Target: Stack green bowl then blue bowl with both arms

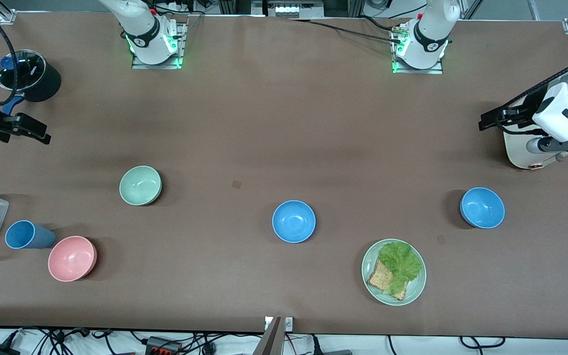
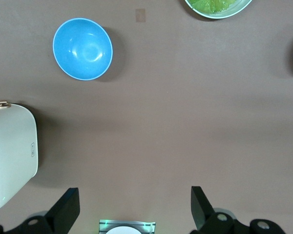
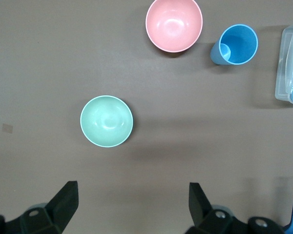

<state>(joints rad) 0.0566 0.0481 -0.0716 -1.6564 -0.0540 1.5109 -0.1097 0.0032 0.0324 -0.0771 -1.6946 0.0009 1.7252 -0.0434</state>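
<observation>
From the front, nothing is stacked yet: the green bowl (image 1: 140,185) sits farther from the camera than the pink bowl (image 1: 72,258), 2 blue bowls apart. Left wrist: left gripper (image 2: 135,207) spread wide, empty, blue bowl (image 2: 82,48) untouched. Right wrist: right gripper (image 3: 133,204) likewise spread, glossy green bowl (image 3: 106,121) upright near the pink bowl (image 3: 174,24).

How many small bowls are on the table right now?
4. The green bowl sits toward the right arm's end; the pink bowl lies nearer the front camera there. One blue bowl is mid-table, another blue bowl toward the left arm's end.
</observation>
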